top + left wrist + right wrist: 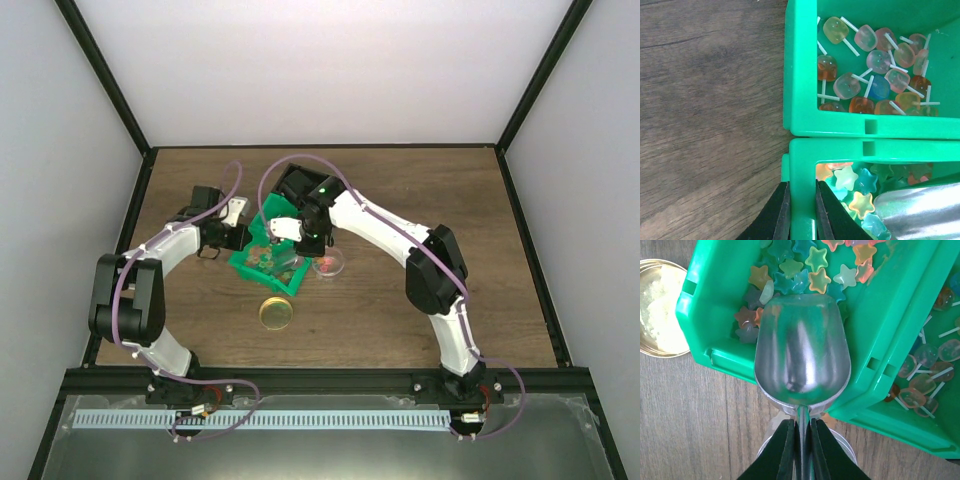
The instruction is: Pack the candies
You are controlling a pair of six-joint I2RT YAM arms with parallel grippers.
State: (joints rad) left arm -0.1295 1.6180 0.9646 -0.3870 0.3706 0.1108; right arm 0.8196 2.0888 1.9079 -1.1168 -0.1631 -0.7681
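The candies (816, 259) — small star-shaped sweets in mixed colours — lie inside the green bin (699, 304) on the desk (695, 430). The left jaws are pinched on that bin's wall, and the right jaws are clamped on the handle of the silver scoop (800, 352), its bowl over the bin's rim. A gold lid (657, 307) sits just beside the bin; a second bin (800, 75) of stick sweets (875, 62) touches it.

The table (705, 110) is matt brown wood with visible grain. The bin (802, 165) is smooth, slightly glossy green plastic. The scoop (801, 350) is polished metal, mirror-bright. The candies (818, 280) look translucent and glossy. The lid (660, 305) is shiny gold metal.
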